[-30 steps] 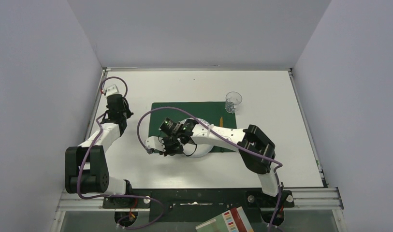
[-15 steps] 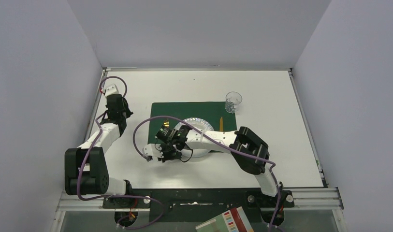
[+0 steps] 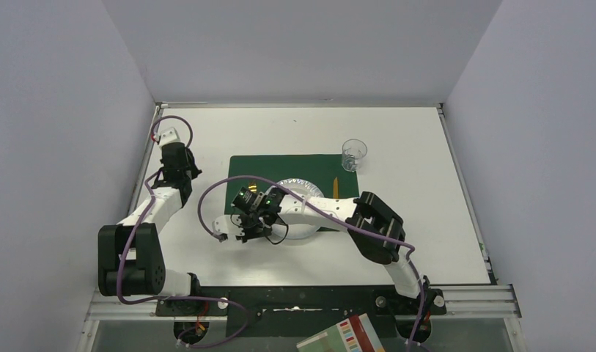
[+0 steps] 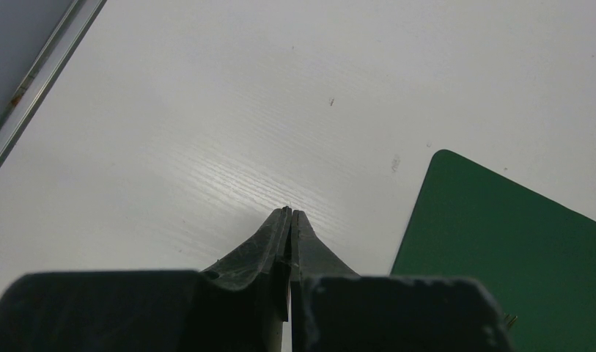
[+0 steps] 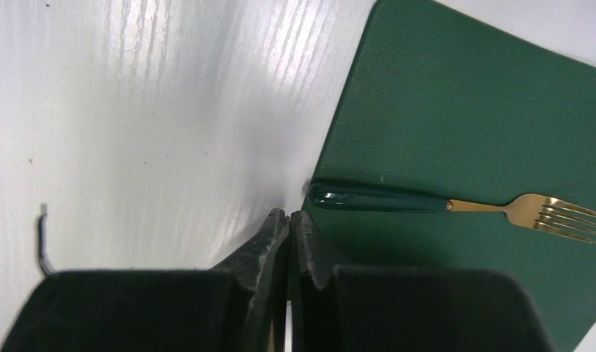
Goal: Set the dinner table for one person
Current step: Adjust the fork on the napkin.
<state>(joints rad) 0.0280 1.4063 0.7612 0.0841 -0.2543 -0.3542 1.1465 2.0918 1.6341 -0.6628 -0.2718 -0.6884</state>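
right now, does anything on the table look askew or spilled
Nothing stands out. The fork lies flat on the mat, handle tip at its edge; the cup stands upright beside the mat's far corner. No spill.

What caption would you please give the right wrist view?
Shut right fingers beside a green-handled gold fork on the dark green placemat.

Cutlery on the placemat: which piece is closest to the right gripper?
The green-handled fork, its handle end at the placemat's edge just ahead of the shut right gripper. The other gold piece lies right of the plate.
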